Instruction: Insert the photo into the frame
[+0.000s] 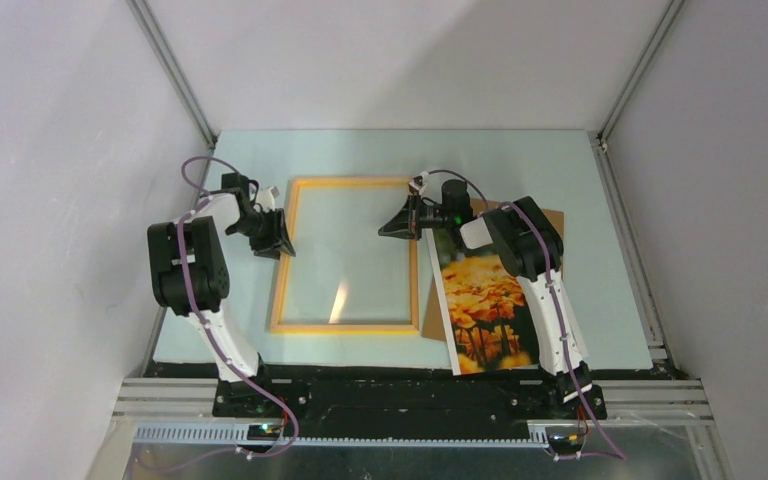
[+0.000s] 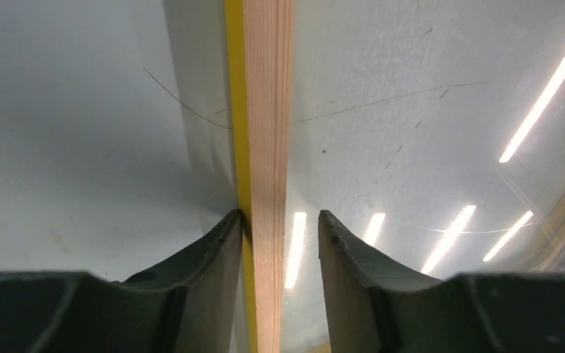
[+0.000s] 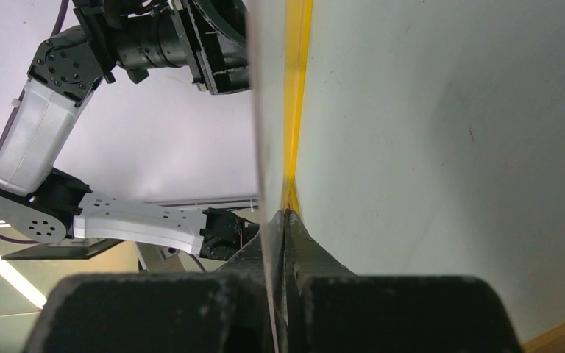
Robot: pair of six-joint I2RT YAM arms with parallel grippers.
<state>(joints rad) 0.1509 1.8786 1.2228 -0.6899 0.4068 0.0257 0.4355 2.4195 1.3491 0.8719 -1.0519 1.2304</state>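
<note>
Left wrist view: the left gripper (image 2: 279, 224) stands spread astride the left rail of the frame (image 2: 268, 110). 1 finger (image 2: 206, 257) touches the rail's yellow outer edge. The other stands apart from the rail, over the glass pane (image 2: 427, 110). Nothing is clamped.

Right wrist view: the right gripper (image 3: 283, 220) is pressed together, with its tips over the glass pane, inside the right rail. Whether something thin is nipped between them cannot be told.

Top external view: the frame appears to lie flat on the table (image 1: 520, 160), with the 2 grippers at opposite rails. The photo (image 1: 482, 310) lies outside the frame, just beside its right rail. It rests on a brown backing board (image 1: 552, 218), with its near end at the table's near edge.

Hazards, as judged:
1. With the left rail unclamped, a push from the right tips is likely to slide or pivot the frame.
2. The right arm passes over the photo, so a low sweep could drag the print off the near edge.

View differences:
- Only the top external view shows the photo and board.
- Only the left wrist view shows the gap beside the rail.
- Only the right wrist view shows the closed tips up close.
</note>
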